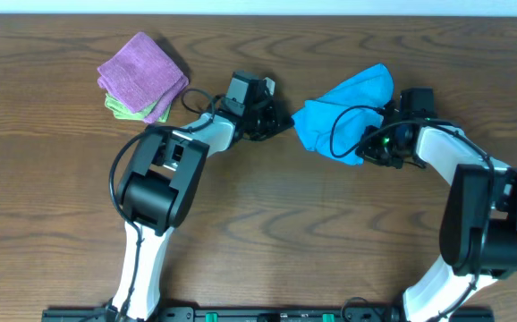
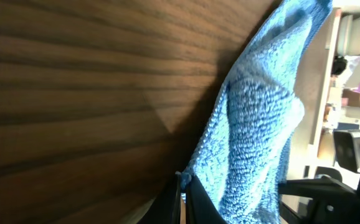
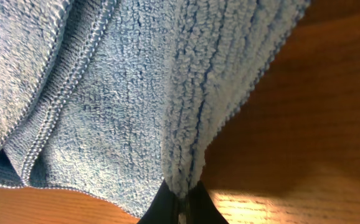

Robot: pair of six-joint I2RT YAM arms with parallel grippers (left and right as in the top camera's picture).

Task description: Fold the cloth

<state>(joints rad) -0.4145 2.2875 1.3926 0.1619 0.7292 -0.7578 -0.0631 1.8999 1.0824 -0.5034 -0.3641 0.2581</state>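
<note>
My left gripper (image 2: 183, 193) and right gripper (image 3: 181, 202) each pinch an edge of the bunched blue cloth (image 1: 348, 103). Held so, I can stretch it flat before folding

Purple cloth (image 1: 140, 70) atop green cloth (image 1: 120, 108)

blue cloth (image 1: 357, 89) 1 | purple cloth (image 1: 142, 72) 1 | green cloth (image 1: 120, 110) 1 | robot arms (image 1: 156, 179) (image 1: 491, 215) 2 | table (image 1: 321, 233) 1
</note>
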